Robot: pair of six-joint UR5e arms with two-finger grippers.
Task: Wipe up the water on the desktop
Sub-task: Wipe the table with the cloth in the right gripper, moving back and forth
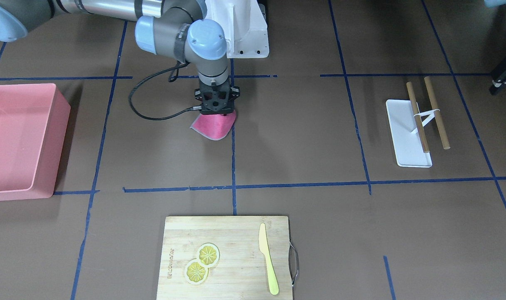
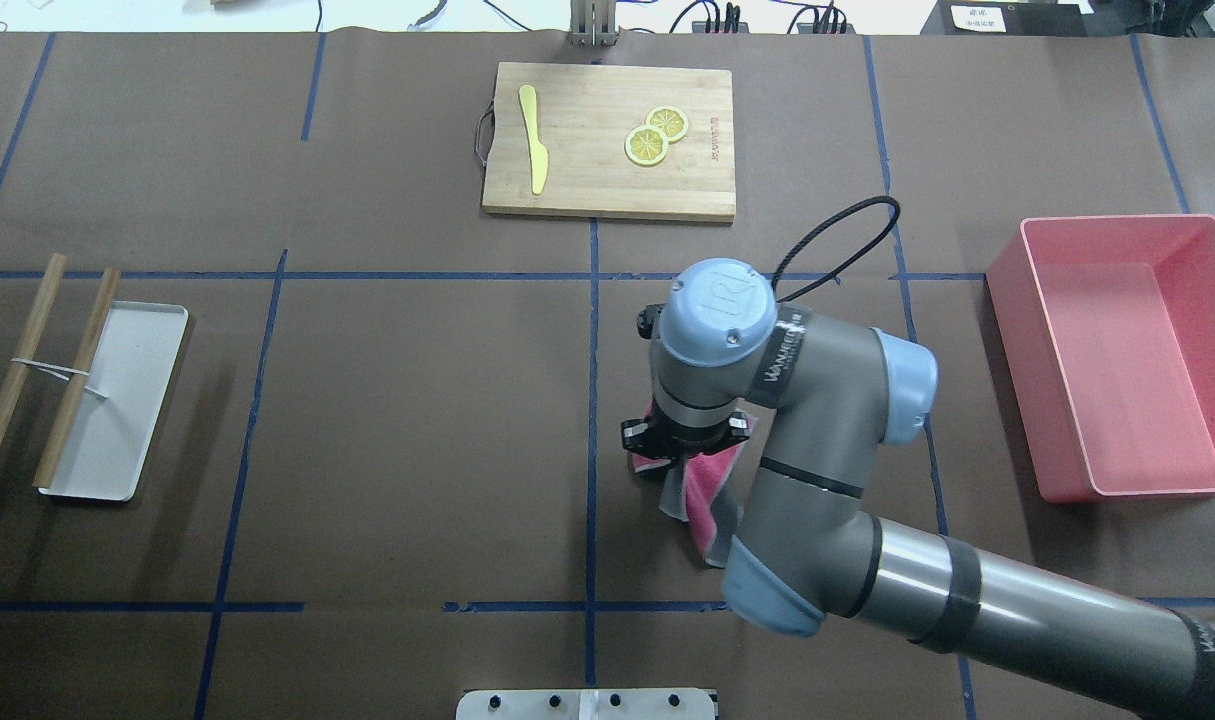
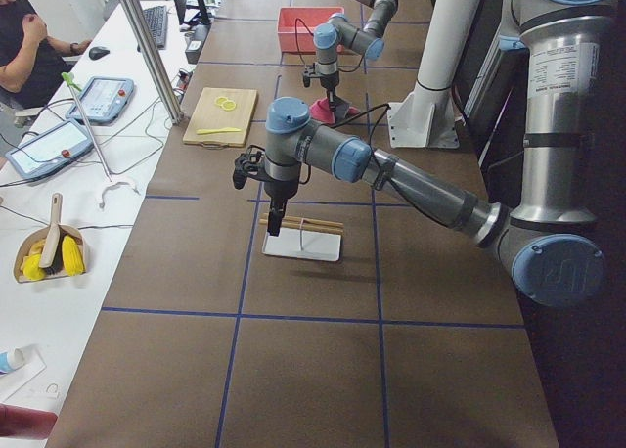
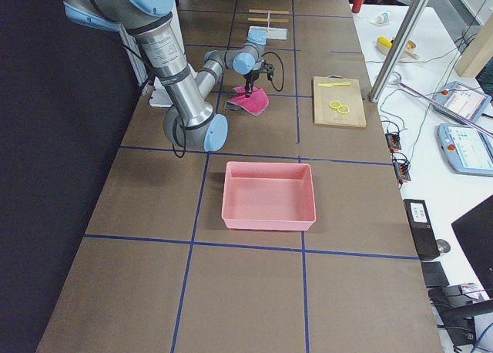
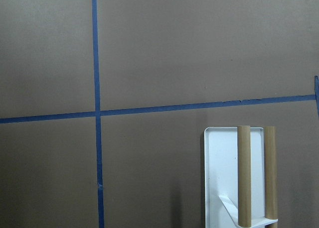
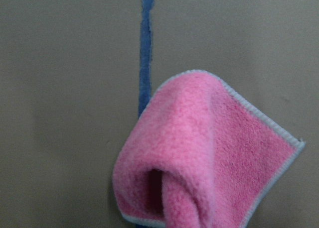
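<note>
The desktop point(image 1: 302, 137) is matte brown with a grid of dark-blue tape lines; I cannot make out any water on it. My right gripper point(image 1: 214, 113) points straight down near the table's middle and is shut on a pink cloth point(image 1: 214, 126), whose lower part rests on the desktop beside a tape line. The cloth also shows in the overhead view point(image 2: 712, 490) and, bunched and pulled up, in the right wrist view point(image 6: 209, 153). My left gripper point(image 3: 275, 221) hovers over the white tray; only its edge shows in the front view point(image 1: 502, 79), and I cannot tell whether it is open.
A pink bin point(image 2: 1127, 350) stands on the robot's right. A wooden cutting board point(image 1: 228, 258) with two lemon slices and a yellow knife lies at the far edge. A white tray point(image 1: 407, 133) with two wooden sticks lies on the robot's left.
</note>
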